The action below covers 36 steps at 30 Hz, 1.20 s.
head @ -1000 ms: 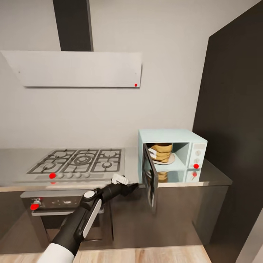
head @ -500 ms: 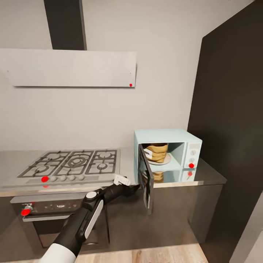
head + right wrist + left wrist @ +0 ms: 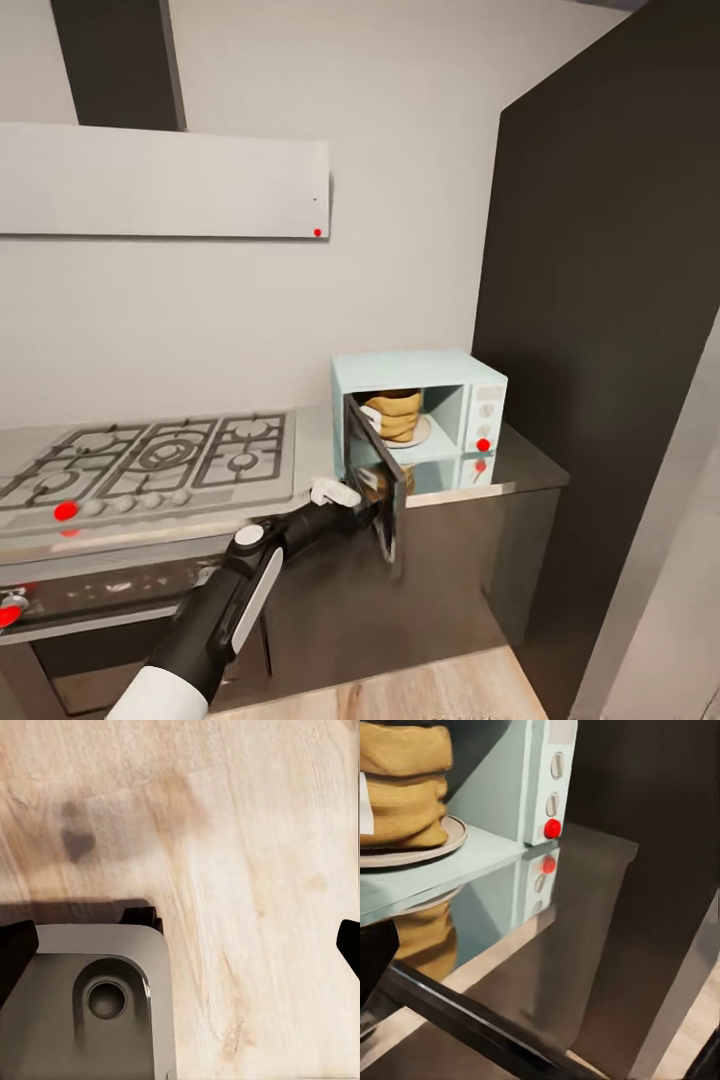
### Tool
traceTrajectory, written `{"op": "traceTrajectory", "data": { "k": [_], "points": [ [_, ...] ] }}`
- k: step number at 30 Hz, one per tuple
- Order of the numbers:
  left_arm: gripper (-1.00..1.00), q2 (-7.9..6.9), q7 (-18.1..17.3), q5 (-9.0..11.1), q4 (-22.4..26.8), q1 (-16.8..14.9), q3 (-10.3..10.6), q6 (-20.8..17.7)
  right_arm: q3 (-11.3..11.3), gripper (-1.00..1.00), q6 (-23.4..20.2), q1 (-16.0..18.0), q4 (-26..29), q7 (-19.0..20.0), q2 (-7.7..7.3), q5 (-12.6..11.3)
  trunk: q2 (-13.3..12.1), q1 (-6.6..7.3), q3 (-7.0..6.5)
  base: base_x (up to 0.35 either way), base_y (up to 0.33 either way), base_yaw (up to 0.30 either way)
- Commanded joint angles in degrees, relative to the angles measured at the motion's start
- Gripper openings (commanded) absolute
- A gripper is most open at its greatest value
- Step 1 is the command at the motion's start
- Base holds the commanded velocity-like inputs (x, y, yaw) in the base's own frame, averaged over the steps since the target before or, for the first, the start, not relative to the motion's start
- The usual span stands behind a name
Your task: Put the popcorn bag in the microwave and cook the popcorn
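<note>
The pale mint-blue microwave [image 3: 420,372] stands on the grey countertop [image 3: 310,450] with its dark glass door [image 3: 385,500] swung open toward me. Inside, the mustard-tan popcorn bag [image 3: 393,413] sits upright on the round plate [image 3: 446,840]. In the left wrist view the popcorn bag [image 3: 401,787] is close, beside the knob panel [image 3: 553,784] with its red light. My left gripper [image 3: 372,507] is at the door's outer face near its lower part, open; the door's dark edge [image 3: 472,1027] runs between its fingers. My right gripper [image 3: 184,945] hangs open over the wooden floor.
A gas hob [image 3: 150,455] lies left of the microwave, with an oven [image 3: 90,600] beneath and a hood [image 3: 160,180] above. A tall dark cabinet [image 3: 600,350] rises right of the microwave. A grey part of my base [image 3: 90,997] lies under the right gripper.
The whole picture has slid left as the camera turned right. My left gripper has closed in on the microwave door and now overlaps it. The bag has stayed on the plate.
</note>
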<state>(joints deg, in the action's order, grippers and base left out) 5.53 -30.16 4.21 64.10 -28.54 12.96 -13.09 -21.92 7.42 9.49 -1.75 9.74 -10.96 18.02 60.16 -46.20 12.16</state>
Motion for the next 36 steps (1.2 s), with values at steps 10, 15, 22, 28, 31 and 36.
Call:
{"op": "traceTrajectory", "data": {
  "k": [10, 15, 22, 28, 31, 36],
  "points": [
    [1.0, 0.07, -0.1, 0.5, -3.0, 0.0, -0.3, 0.3, -0.5, 1.0, 0.3, 0.1, -0.2, 0.1, -0.42, 0.4, 0.1, -0.01, 0.08, 0.0, 0.0, -0.236],
    [1.0, 0.19, -0.1, 0.5, -3.3, 0.0, -0.3, 0.3, -0.5, 1.0, 0.3, 0.1, -0.2, 0.0, -0.17, 0.4, 0.1, -0.01, 0.08, 0.0, 0.0, -0.233],
    [1.0, 0.27, 0.5, 0.4, -3.3, 0.0, -0.3, 0.3, -0.5, 1.0, 0.3, 0.1, -0.2, 0.1, -0.24, 0.4, 0.1, -0.01, 0.08, 0.0, 0.0, -0.218],
    [1.0, 0.29, 0.7, 0.4, -3.3, 0.0, -0.5, 0.3, -0.5, 1.0, 0.3, 0.1, -0.2, -0.4, -0.3, 0.4, 0.1, -0.01, 0.08, 0.0, 0.0, -0.021],
    [1.0, 0.27, 0.8, 0.4, -3.3, 0.0, -0.6, 0.3, -0.5, 1.0, 0.4, 0.1, -0.2, -0.8, -0.2, 0.5, 0.1, -0.01, 0.08, 0.0, 0.0, 0.0],
    [1.0, 0.4, 0.9, 0.4, -3.2, 0.0, -0.5, 0.3, -0.4, 1.0, 0.5, 0.1, -0.1, -0.9, -0.12, 0.6, 0.1, -0.01, 0.08, 0.181, 0.0, 0.0]
  ]
}}
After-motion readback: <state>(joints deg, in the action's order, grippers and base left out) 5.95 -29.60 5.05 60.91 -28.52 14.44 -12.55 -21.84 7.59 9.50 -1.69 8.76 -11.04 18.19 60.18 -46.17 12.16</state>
